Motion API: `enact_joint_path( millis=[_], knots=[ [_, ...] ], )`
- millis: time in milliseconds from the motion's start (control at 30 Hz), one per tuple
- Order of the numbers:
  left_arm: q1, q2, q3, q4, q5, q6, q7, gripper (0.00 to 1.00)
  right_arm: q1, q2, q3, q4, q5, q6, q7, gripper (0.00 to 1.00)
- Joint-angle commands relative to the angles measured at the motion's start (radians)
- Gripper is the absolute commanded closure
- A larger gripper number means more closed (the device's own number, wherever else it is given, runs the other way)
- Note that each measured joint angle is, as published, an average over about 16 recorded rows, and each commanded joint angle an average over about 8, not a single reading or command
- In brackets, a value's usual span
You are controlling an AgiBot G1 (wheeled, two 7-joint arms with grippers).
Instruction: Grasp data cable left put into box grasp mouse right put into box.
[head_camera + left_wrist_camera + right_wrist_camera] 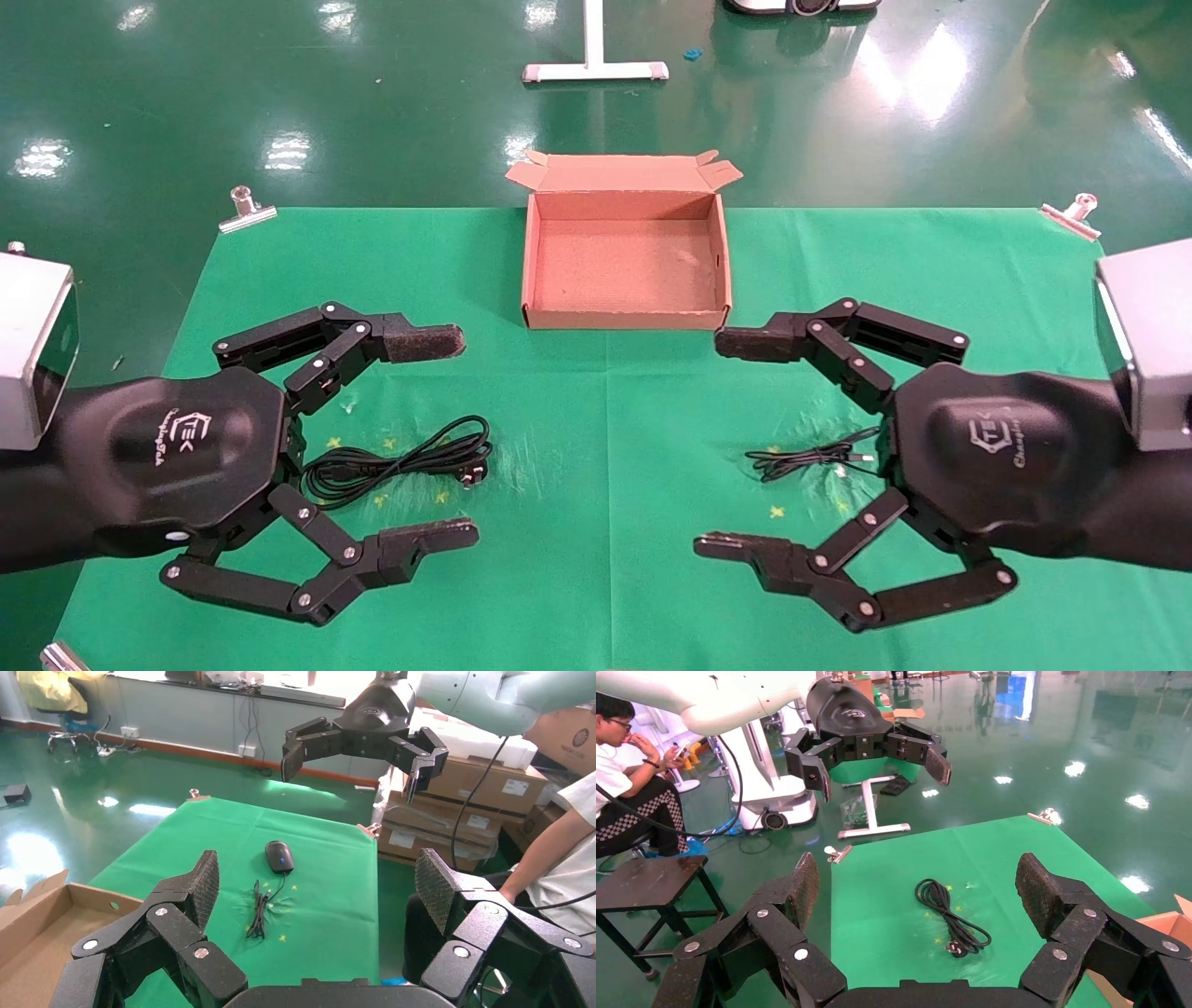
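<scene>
The data cable (400, 461) lies in glossy black loops on the green cloth, below my open left gripper (463, 436), which hovers above it with nothing between the fingers. In the right wrist view the data cable (947, 917) shows whole, plug end near. The black mouse (279, 856) rests on the cloth with its thin cord (260, 910) bundled beside it. In the head view only the cord (810, 457) shows; my open right gripper (710, 444) covers the mouse. The brown box (622, 266) stands empty at the cloth's far middle.
Metal clips (247, 210) (1071, 214) pin the cloth's far corners. A white stand (594, 70) is on the floor beyond the box. A seated person (624, 776) and a stool (652, 881) are off the table's left side; stacked cartons (485, 790) are off its right.
</scene>
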State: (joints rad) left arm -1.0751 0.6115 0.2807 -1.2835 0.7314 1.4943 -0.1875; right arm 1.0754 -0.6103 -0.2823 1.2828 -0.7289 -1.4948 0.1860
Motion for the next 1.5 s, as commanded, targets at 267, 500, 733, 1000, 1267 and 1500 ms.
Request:
enact_joint_path(
  millis=[267, 500, 733, 1000, 1267, 1500],
  knots=[
    [0.000, 0.000, 0.000, 0.000, 0.000, 0.000, 0.000, 0.00, 0.000, 0.000, 0.000, 0.000, 0.000, 0.000, 0.000, 0.00],
    [0.000, 0.000, 0.000, 0.000, 0.000, 0.000, 0.000, 0.00, 0.000, 0.000, 0.000, 0.000, 0.000, 0.000, 0.000, 0.00],
    [0.000, 0.000, 0.000, 0.000, 0.000, 0.000, 0.000, 0.00, 0.000, 0.000, 0.000, 0.000, 0.000, 0.000, 0.000, 0.00],
    [0.000, 0.000, 0.000, 0.000, 0.000, 0.000, 0.000, 0.00, 0.000, 0.000, 0.000, 0.000, 0.000, 0.000, 0.000, 0.00],
    [0.000, 0.000, 0.000, 0.000, 0.000, 0.000, 0.000, 0.00, 0.000, 0.000, 0.000, 0.000, 0.000, 0.000, 0.000, 0.00],
    [0.000, 0.000, 0.000, 0.000, 0.000, 0.000, 0.000, 0.00, 0.000, 0.000, 0.000, 0.000, 0.000, 0.000, 0.000, 0.00]
  ],
)
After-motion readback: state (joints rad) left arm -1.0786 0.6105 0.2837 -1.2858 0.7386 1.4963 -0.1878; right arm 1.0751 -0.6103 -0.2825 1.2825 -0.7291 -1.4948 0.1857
